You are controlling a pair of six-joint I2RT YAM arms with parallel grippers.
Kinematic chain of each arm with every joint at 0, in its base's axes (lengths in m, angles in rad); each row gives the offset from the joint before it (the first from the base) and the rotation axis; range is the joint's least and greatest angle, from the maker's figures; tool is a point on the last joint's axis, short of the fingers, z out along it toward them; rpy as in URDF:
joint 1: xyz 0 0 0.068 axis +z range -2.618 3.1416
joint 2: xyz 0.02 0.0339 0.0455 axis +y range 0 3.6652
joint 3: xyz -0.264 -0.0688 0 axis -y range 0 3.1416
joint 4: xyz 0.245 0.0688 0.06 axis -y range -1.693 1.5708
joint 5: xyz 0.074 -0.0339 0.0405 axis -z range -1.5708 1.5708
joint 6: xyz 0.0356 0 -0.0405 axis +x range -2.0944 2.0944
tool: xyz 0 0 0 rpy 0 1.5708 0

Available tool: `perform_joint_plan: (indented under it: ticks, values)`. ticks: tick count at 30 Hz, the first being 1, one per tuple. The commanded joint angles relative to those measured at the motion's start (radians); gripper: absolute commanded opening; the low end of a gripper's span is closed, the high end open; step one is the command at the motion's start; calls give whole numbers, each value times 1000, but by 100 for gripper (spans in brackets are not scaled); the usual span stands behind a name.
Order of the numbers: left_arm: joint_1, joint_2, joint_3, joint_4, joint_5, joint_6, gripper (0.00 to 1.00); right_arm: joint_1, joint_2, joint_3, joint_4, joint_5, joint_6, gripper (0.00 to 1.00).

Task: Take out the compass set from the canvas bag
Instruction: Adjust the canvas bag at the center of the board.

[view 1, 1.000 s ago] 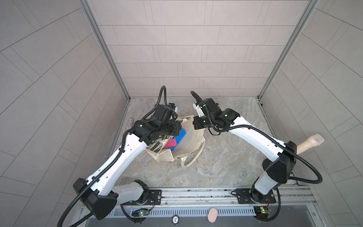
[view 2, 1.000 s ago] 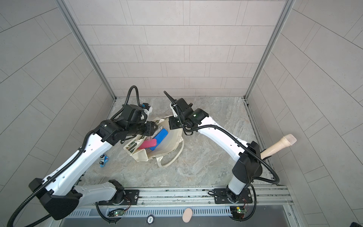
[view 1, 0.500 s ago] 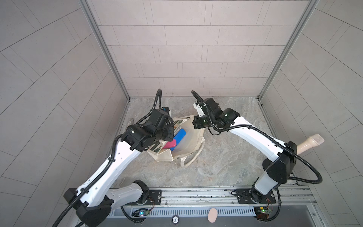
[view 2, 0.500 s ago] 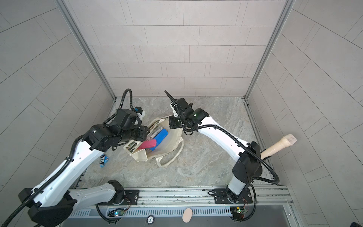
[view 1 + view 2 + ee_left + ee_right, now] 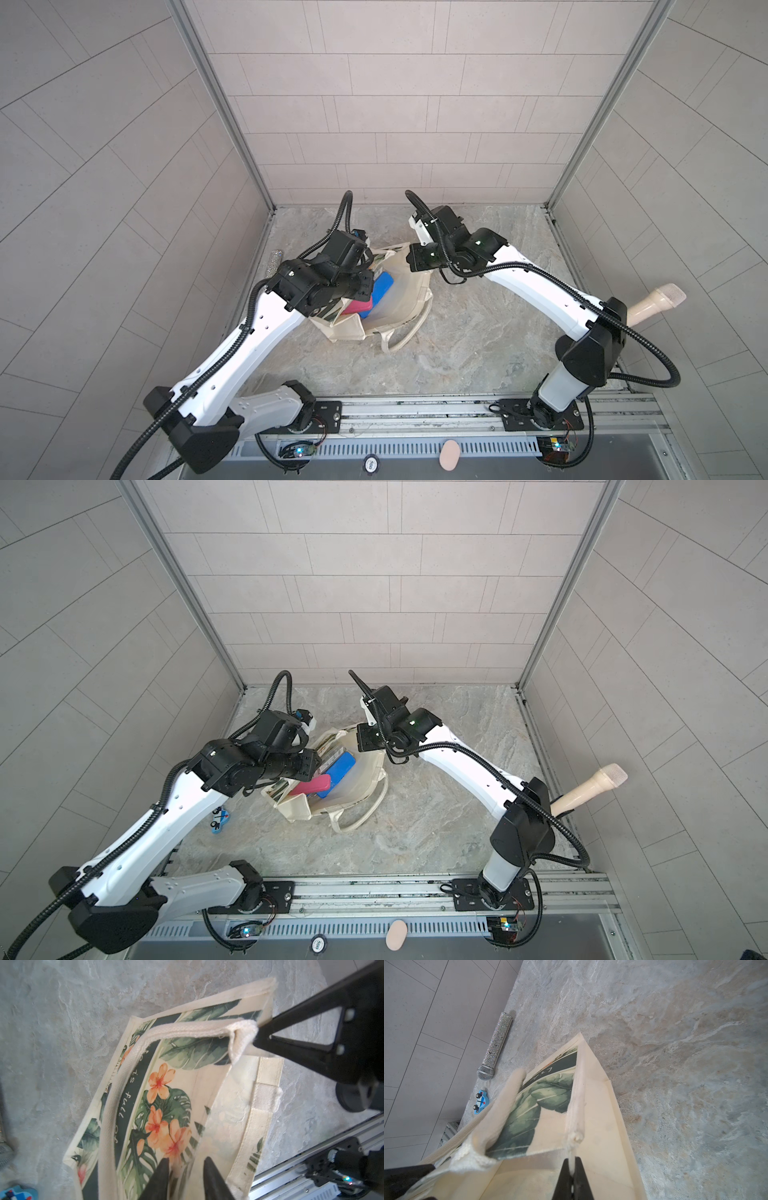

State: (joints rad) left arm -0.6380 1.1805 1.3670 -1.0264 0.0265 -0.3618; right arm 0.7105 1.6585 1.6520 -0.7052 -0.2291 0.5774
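The canvas bag (image 5: pixel 405 303) (image 5: pixel 368 781) lies on the marble floor with its mouth held open. A blue case (image 5: pixel 382 286) (image 5: pixel 338 769) and a pink case (image 5: pixel 356 306) (image 5: pixel 311 787) show inside it; I cannot tell which is the compass set. My left gripper (image 5: pixel 368 286) (image 5: pixel 186 1162) is at the bag's mouth, its fingers a narrow gap apart and astride the leaf-printed wall (image 5: pixel 162 1105). My right gripper (image 5: pixel 415 264) (image 5: pixel 572 1164) is shut on the bag's cream rim and holds it up.
A silver glitter microphone (image 5: pixel 495 1045) (image 5: pixel 274 259) and a small blue toy car (image 5: pixel 481 1101) (image 5: pixel 219 818) lie by the left wall. A beige microphone (image 5: pixel 652 303) leans at the right wall. The arms' rail (image 5: pixel 415 409) runs along the front edge.
My left arm has shifted toward the front and lower at the bag's mouth, and its fingers have drawn closer together. The right arm and the bag have not moved.
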Motion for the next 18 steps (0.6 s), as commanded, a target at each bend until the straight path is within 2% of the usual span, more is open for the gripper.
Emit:
perform_joint_plan:
  ticks: [1, 3, 10, 12, 14, 17, 18]
  values:
    - [-6, 11, -6, -14, -10, -10, 11, -3, -19, -7, 29, -1, 11, 0]
    - [-6, 4, -4, -14, -25, -18, 0, -3, -22, -12, 33, 0, 12, 0]
    - [-6, 12, 56, -57, -109, 30, 0, 2, -43, -46, 27, 16, -7, 1]
    - [-6, 20, 87, -61, -138, 44, 0, 19, -70, -97, 24, 51, -31, 10]
    - [-6, 18, 108, -49, -167, 58, 0, 37, -106, -163, 24, 90, -39, 12]
    - [-6, 17, 135, -26, -211, 82, 0, 55, -177, -258, 26, 148, -35, 26]
    - [-6, 20, 142, -17, -221, 90, 0, 59, -202, -282, 27, 174, -34, 33]
